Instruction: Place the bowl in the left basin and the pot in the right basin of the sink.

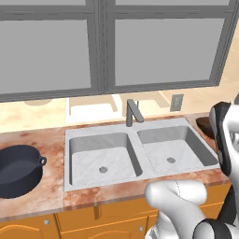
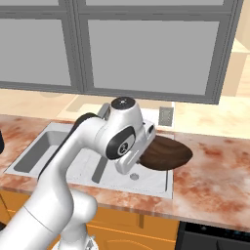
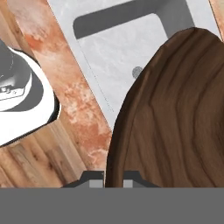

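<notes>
In left base view, pot (image 1: 17,170) on counter (image 1: 51,191).

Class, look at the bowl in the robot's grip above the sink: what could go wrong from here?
1. The end effector pinches only the rim of the brown bowl, which hangs tilted, so it may slip or swing loose.
2. The bowl hangs by the right basin; released here, it would land there or on the counter, not in the left basin.
3. The pot sits left of the sink, so it must cross the left basin.
</notes>
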